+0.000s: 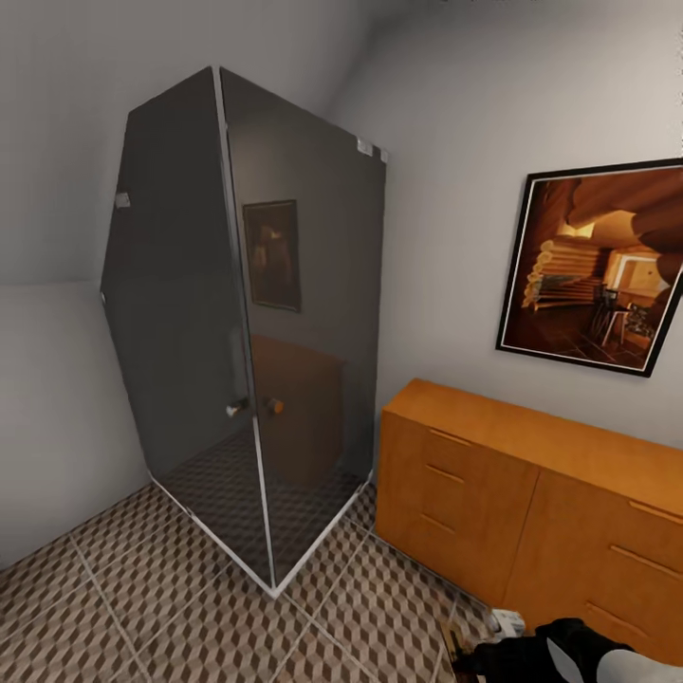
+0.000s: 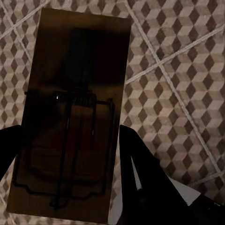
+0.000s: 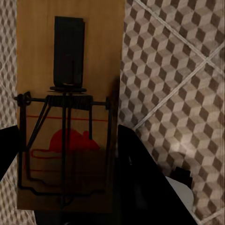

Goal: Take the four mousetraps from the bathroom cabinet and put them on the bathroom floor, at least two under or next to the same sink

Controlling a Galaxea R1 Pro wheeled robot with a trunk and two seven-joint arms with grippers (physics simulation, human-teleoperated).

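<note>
1. Facing a dark glass shower enclosure (image 1: 247, 323) standing on the cube-pattern bathroom floor (image 1: 142, 607).
2. Sitting just right of the enclosure, against the wall: orange-brown cabinet (image 1: 531, 493), drawer fronts all appearing closed, slim bar handles showing.
3. Hanging on the wall above the cabinet: framed picture (image 1: 593, 266) of a log-cabin interior.
4. Showing at the floor-side foot of the cabinet, bottom edge of the head view: a dark arm segment (image 1: 560, 655), with a small white item beside it, too small to identify.
5. Left gripper (image 2: 68, 150) clamping a mousetrap (image 2: 75, 108), dark fingers (image 2: 140, 164) pressing both long edges; board lying in shadow, spring and wire bar visible, floor tiles behind it.
6. Right gripper (image 3: 68, 150) clamping a second mousetrap (image 3: 70, 93) the same way, fingers (image 3: 140, 173) bearing on both long edges; red mouse print and black bait pedal readable on the board, floor tiles behind.
7. Both traps being carried above the floor, neither touching the tiles as far as visible.
</note>
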